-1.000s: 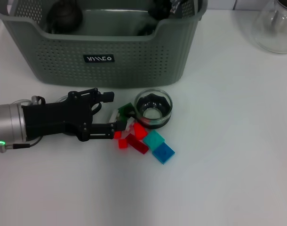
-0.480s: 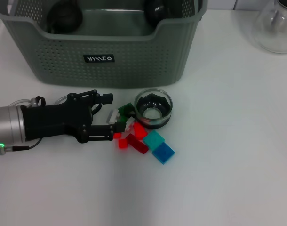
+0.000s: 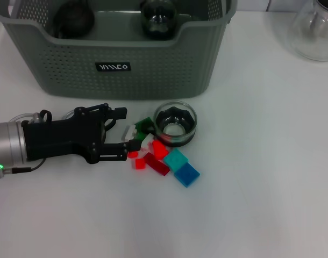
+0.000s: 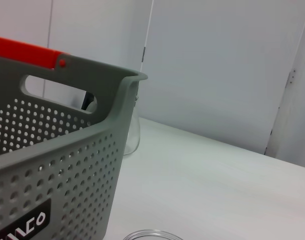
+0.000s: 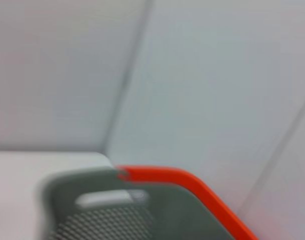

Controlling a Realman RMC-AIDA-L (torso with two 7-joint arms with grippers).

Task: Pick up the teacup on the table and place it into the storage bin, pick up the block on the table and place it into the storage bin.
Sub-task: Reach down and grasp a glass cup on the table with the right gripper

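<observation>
One small black label (image 3: 113,67) on the bin's (image 3: 169,70) front wall carries white marks, upright from the head, possibly "MISO"; the left wrist catches only its end, "CO".

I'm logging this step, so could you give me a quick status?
Left gripper open near white block. Right gripper not in view. Teacup on table beside blocks; storage bin behind.

A plain test room or lab: a bare white table (image 3: 261,204) against blank white panelled walls (image 4: 217,65), with a round clear glass flask (image 3: 314,29) standing at the desk's far right corner.
</observation>
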